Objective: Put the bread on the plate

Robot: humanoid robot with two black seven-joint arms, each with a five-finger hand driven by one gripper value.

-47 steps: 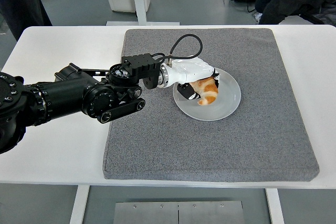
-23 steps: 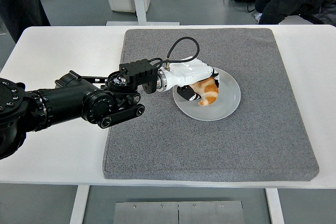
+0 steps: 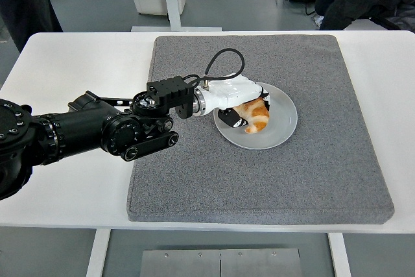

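The fingers (image 3: 228, 116) of the left hand (image 3: 237, 98) are curling around the croissant (image 3: 254, 115) and holding it around its upper part; the dark pads are showing below the white shell of the hand, touching the pastry. The croissant is lying over the left half of the round grey plate (image 3: 282, 124), and it is seeming to rest on the plate surface or just above it; which of the two I cannot tell from this view. The plate is sitting on the grey felt mat (image 3: 324, 160), which is covering most of the white worktop (image 3: 71, 180). The black left arm (image 3: 91, 131) is reaching in from the left edge over the mat. The right arm is not showing.

In my judgement the croissant is light and soft, with a flaky crust that is crushing easily, so a gentle hold at the thick middle is suiting it better than a hard squeeze at a thin tip. It is not slippery, but crumbs are likely to break off. The bread is looking already placed, so what is remaining is to loosen the fingers slowly, so the pastry is not dragging off the plate.
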